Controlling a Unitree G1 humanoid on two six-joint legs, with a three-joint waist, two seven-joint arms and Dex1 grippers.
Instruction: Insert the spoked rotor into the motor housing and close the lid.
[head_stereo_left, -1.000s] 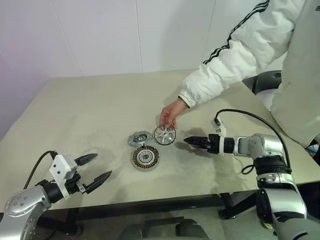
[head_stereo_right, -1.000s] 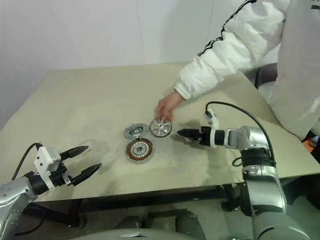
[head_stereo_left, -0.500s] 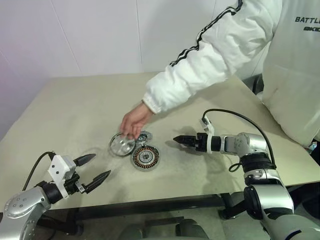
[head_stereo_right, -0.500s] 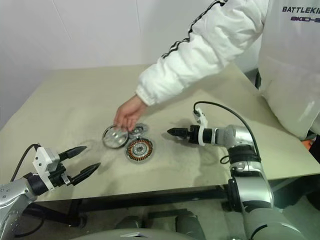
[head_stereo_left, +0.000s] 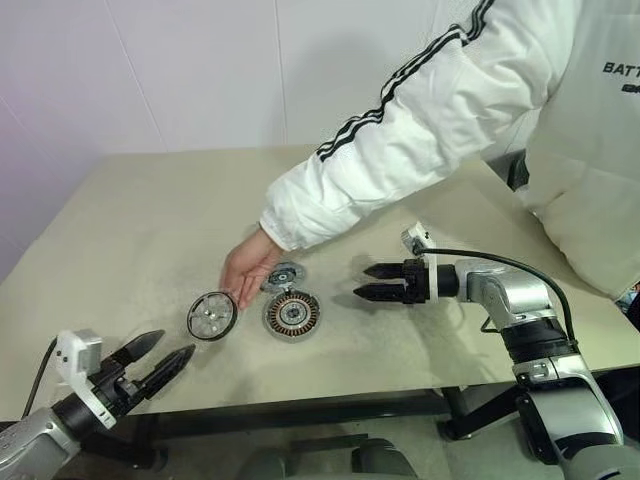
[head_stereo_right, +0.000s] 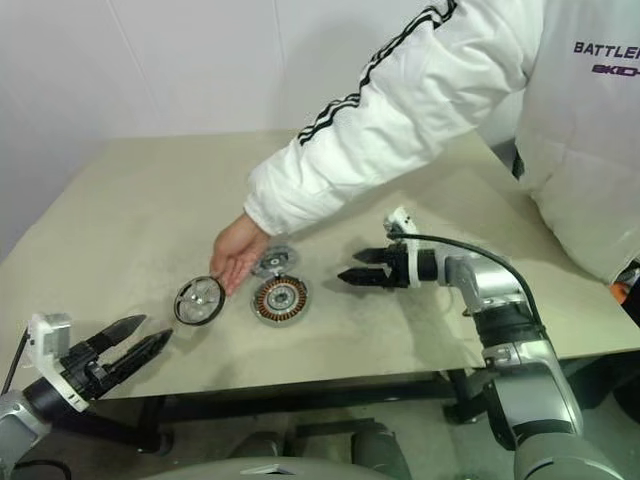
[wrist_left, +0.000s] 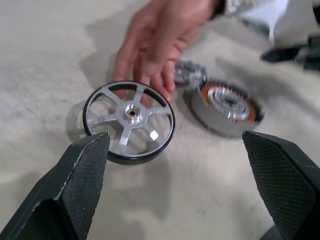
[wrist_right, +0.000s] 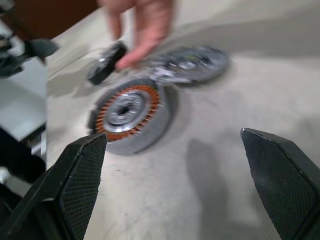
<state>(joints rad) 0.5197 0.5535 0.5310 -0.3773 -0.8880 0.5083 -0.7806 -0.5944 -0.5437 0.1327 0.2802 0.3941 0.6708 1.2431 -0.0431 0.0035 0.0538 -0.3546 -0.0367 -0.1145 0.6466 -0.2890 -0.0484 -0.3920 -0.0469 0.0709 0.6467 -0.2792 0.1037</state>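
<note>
Shifted by a person's hand (head_stereo_left: 247, 272) from the right of the parts cluster to its left: the rotor (head_stereo_left: 212, 315), spoked face up on the table (head_stereo_left: 150, 220), fingertips just at its rim. Left nearer the table's front edge than a second ago: left gripper (head_stereo_left: 158, 360), jaws spread wide, nothing between them. Rolled so its two fingers stacked one above the other: right gripper (head_stereo_left: 366, 281), likewise wide and empty, aimed across the table at the parts.

Lay flat in the middle of the table: motor housing (head_stereo_left: 291, 313), copper windings up, open and with nothing seated in its pale centre. Sat just behind it, touching or nearly so, partly under the person's fingers: lid. Rested well apart from the housing: spoked rotor, not yet fitted.

Judged nearer to the rotor: left gripper, with the rotor lying beyond its tips, to its right and slightly away from the robot. Judged better placed for the lid: right gripper, lid directly ahead. No long axis to align, all three parts being round and flat. Reach blocked for now by the sleeve (head_stereo_left: 400, 140) over the cluster.
</note>
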